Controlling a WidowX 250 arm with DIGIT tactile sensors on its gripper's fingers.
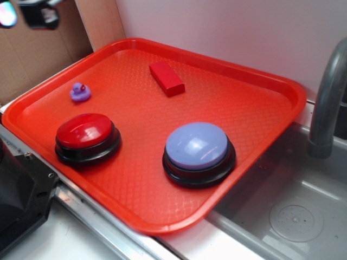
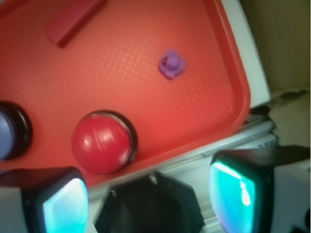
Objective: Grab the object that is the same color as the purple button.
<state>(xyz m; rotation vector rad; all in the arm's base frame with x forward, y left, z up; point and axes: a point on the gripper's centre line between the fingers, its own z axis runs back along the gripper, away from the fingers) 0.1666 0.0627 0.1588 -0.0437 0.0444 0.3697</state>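
Note:
A tiny purple duck (image 1: 80, 92) sits near the left rim of the red tray (image 1: 260, 108); in the wrist view the duck (image 2: 171, 63) lies up and right of centre. The purple button (image 1: 197, 146), a lavender dome on a black base, stands at the tray's front middle, and only its edge (image 2: 6, 131) shows in the wrist view. My gripper (image 1: 24, 13) hangs high at the top left corner, well above and behind the duck. In the wrist view the gripper (image 2: 150, 199) is open, its cyan pads (image 2: 65, 206) wide apart with nothing between them.
A red dome button (image 1: 85, 131) stands just in front of the duck. A red rectangular block (image 1: 166, 78) lies at the tray's back. A steel sink with a grey faucet (image 1: 328, 103) is to the right. A black device (image 1: 16, 200) sits beyond the tray's left front edge.

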